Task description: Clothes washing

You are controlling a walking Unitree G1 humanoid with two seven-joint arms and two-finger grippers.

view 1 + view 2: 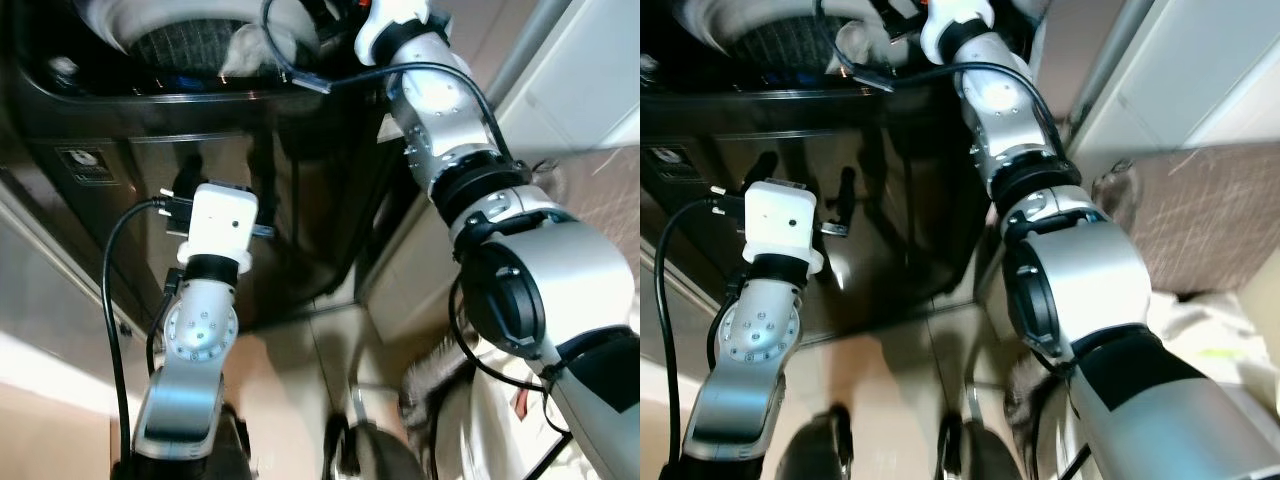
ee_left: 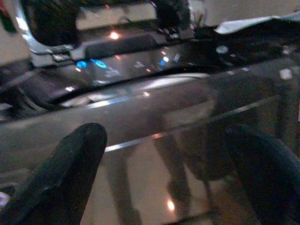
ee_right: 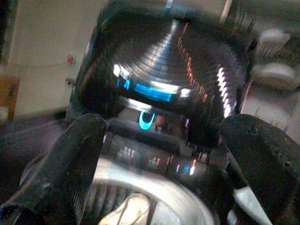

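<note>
A glossy black top-loading washing machine (image 1: 200, 130) stands before me, with its drum (image 1: 170, 40) open at the top. A white cloth (image 1: 250, 45) lies at the drum's rim, and the same white cloth (image 3: 126, 211) is below my fingers in the right wrist view. My right arm reaches up over the opening. Its gripper (image 3: 166, 126) is open and holds nothing, facing the raised lid (image 3: 164, 61) with blue lights. My left arm (image 1: 222, 222) is held in front of the washer's front panel. The left gripper (image 2: 168, 136) is open and empty, pointing at the glossy front panel.
A white wall or cabinet (image 1: 590, 80) rises close on the right of the washer. A brown textured mat (image 1: 1220, 210) lies on the right, with a grey fuzzy thing (image 1: 1120, 185) at its edge. Pale floor tiles (image 1: 300, 360) lie below the washer's front.
</note>
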